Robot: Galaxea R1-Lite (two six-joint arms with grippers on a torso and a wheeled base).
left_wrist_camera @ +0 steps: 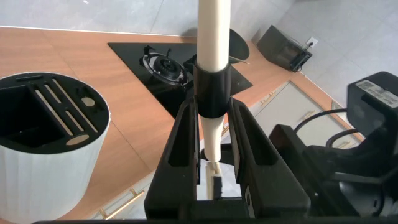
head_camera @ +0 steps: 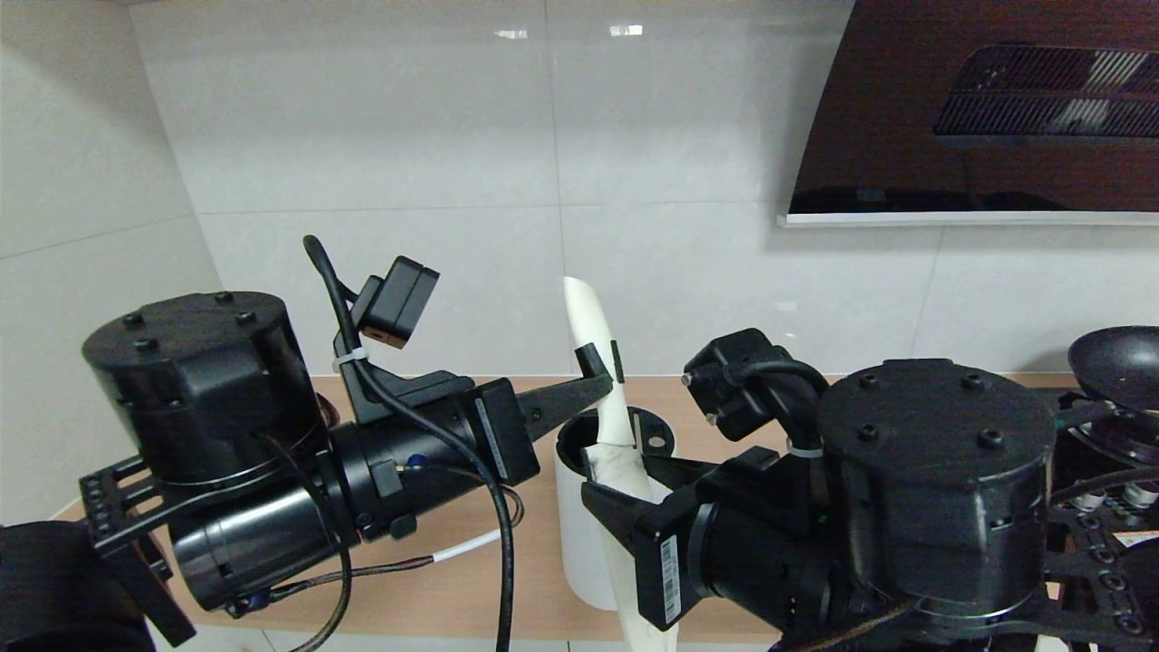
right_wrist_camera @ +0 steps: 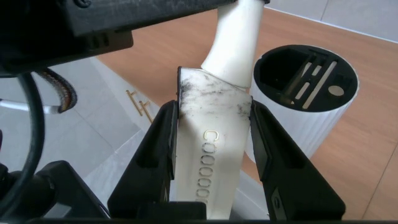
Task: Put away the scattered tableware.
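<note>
My left jaws are clamped shut on the handle of the white-handled knife with the smudged white blade [head_camera: 590, 317], and my right jaws pinch that blade by its edges (so both of us have it). It stands nearly upright in the air, just beside the white ribbed cylindrical knife holder [head_camera: 579, 543] on the wooden counter [head_camera: 435, 589].

Left arm [head_camera: 186, 380]: black, round cap is carrying four screws, black cable [head_camera: 504, 561] is trailing at 6 o'clock. Right arm [head_camera: 933, 462]: black, is wearing barcode label [head_camera: 670, 580] at 7 o'clock. Right gripper [right_wrist_camera: 212, 112]: black fingers.
</note>
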